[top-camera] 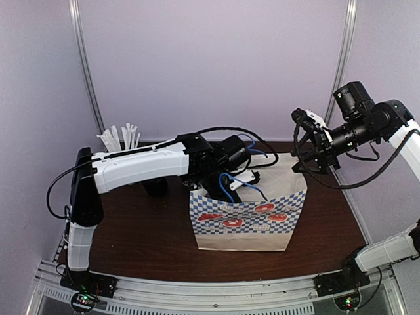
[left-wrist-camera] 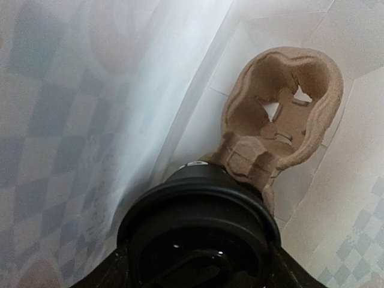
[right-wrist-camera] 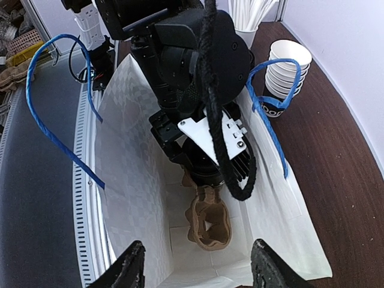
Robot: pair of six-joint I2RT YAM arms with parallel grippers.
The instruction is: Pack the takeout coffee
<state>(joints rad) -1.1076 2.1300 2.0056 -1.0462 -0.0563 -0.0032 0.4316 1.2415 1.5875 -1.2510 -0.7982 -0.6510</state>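
The takeout coffee (left-wrist-camera: 198,210) shows only its black dome lid, close under the left wrist camera. My left gripper (top-camera: 228,186) reaches down into the blue-checked paper bag (top-camera: 243,226) and is shut on the cup. A brown cardboard cup carrier (left-wrist-camera: 282,102) lies on the bag's floor with its far slot empty; the cup sits over its near end. I cannot tell whether the cup is seated. In the right wrist view, the left gripper (right-wrist-camera: 204,162) partly hides the cup, and the carrier (right-wrist-camera: 210,225) shows below it. My right gripper (right-wrist-camera: 198,270) is open and empty above the bag's mouth.
A stack of lidless white cups (right-wrist-camera: 285,72) and a white cup of sticks (right-wrist-camera: 249,18) stand on the brown table (top-camera: 144,236) beyond the bag. The bag's white walls (right-wrist-camera: 129,180) close in round the left gripper, and its blue handles (right-wrist-camera: 270,114) stick up.
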